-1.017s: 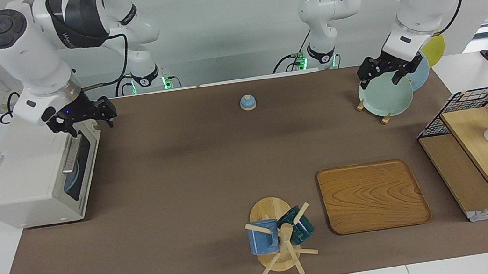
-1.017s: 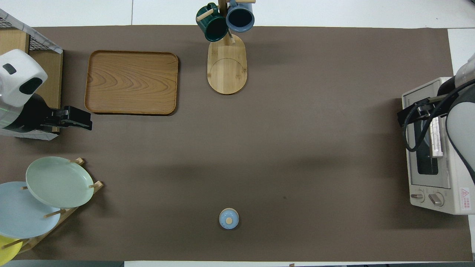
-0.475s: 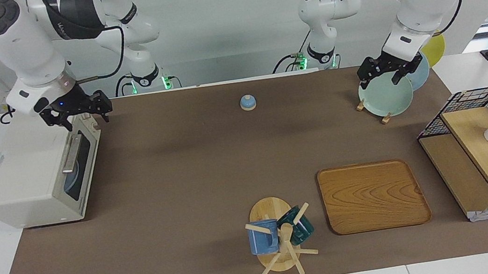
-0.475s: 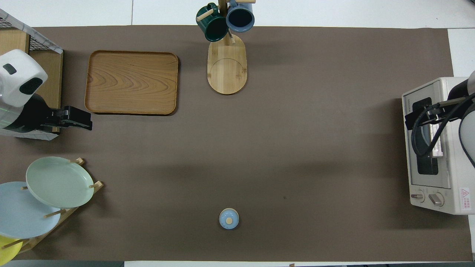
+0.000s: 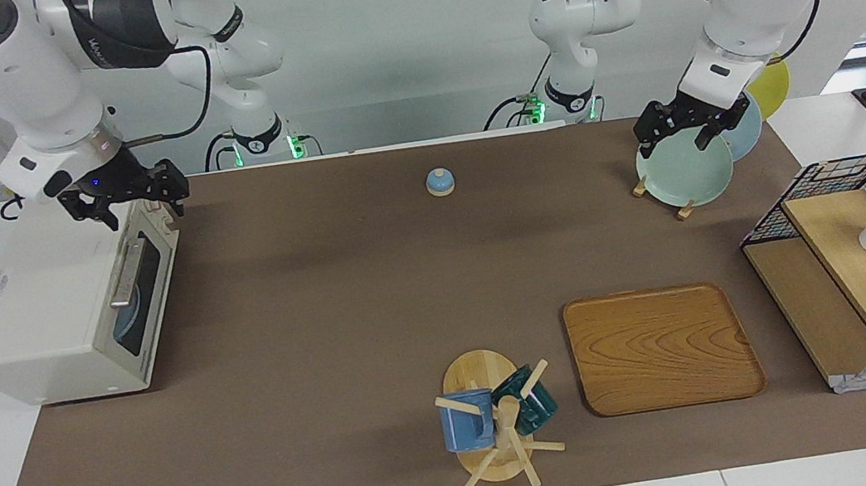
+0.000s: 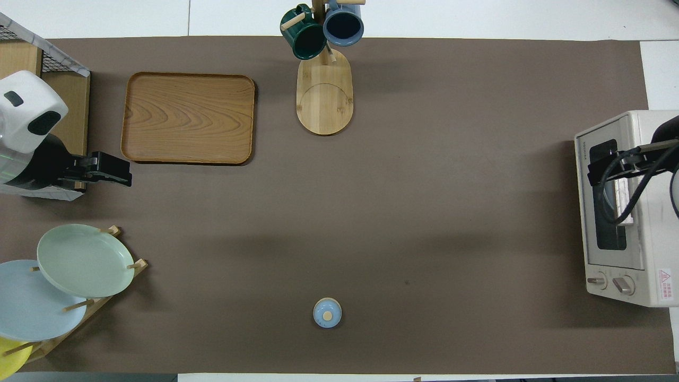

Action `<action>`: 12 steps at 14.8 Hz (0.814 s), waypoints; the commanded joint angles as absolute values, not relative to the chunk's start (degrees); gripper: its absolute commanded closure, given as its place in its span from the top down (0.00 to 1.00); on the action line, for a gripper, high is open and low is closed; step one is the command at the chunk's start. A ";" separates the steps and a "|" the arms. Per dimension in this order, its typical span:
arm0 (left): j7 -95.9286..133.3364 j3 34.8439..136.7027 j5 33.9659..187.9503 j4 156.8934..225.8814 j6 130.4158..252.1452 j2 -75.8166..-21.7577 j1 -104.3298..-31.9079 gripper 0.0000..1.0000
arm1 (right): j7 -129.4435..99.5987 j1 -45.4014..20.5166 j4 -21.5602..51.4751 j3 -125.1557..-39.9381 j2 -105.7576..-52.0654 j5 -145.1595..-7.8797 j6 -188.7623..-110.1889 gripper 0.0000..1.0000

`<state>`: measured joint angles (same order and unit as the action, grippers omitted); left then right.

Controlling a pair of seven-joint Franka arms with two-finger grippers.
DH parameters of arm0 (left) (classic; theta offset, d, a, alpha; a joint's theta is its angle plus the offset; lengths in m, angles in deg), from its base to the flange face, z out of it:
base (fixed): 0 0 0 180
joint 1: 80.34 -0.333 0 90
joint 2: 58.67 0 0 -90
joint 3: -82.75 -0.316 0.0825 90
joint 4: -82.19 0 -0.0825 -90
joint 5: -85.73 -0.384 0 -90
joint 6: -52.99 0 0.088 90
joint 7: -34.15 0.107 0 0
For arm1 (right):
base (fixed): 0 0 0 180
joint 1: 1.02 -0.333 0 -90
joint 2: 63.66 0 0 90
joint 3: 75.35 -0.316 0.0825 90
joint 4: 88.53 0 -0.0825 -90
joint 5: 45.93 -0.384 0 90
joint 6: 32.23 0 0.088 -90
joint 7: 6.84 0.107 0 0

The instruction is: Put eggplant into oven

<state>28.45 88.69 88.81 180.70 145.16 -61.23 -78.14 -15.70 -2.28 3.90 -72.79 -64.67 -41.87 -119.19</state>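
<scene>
The off-white oven [image 5: 50,318] stands at the right arm's end of the table with its glass door closed; something bluish shows through the window. The overhead view shows the oven [image 6: 636,260] too. No eggplant shows in either view. My right gripper [image 5: 142,208] hangs open and empty above the oven's top front edge, at the corner nearest the robots. From overhead the right gripper [image 6: 599,171] covers the door's handle end. My left gripper [image 5: 672,138] waits open and empty over the pale green plate [image 5: 688,176], and from overhead the left gripper [image 6: 121,176] lies beside the wooden tray.
A small blue lid [image 5: 440,182] sits mid-table near the robots. A plate rack holds green, blue and yellow plates. A wooden tray [image 5: 660,347], a mug tree [image 5: 498,422] with two mugs and a wire shelf [image 5: 855,271] stand farther out.
My right gripper has barely moved and is still over the oven's top corner. The left arm has not moved.
</scene>
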 commanded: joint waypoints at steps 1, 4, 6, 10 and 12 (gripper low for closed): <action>28.43 88.72 87.84 180.54 144.48 -61.75 -78.31 1.00 | -14.66 -2.42 2.79 -72.62 -65.32 -43.64 -119.24 1.00; 28.43 88.72 87.84 180.54 144.48 -61.75 -78.31 1.00 | -14.31 -2.16 2.79 -72.45 -65.33 -46.89 -118.80 1.00; 28.52 88.81 87.84 180.54 144.48 -61.75 -78.31 1.00 | -14.31 -1.99 2.79 -72.45 -65.33 -46.02 -119.33 1.00; 28.52 88.72 87.84 180.45 144.48 -61.75 -78.31 1.00 | -14.31 -1.99 2.79 -72.53 -65.33 -46.02 -119.50 1.00; 28.43 88.81 87.84 180.54 144.48 -61.75 -78.31 1.00 | -14.22 -2.07 2.70 -72.53 -65.33 -46.02 -120.03 1.00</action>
<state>28.45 88.69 88.81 180.70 145.16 -61.23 -78.14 -15.25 -2.17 3.40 -72.65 -64.96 -44.92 -119.32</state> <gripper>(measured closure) 0.000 0.000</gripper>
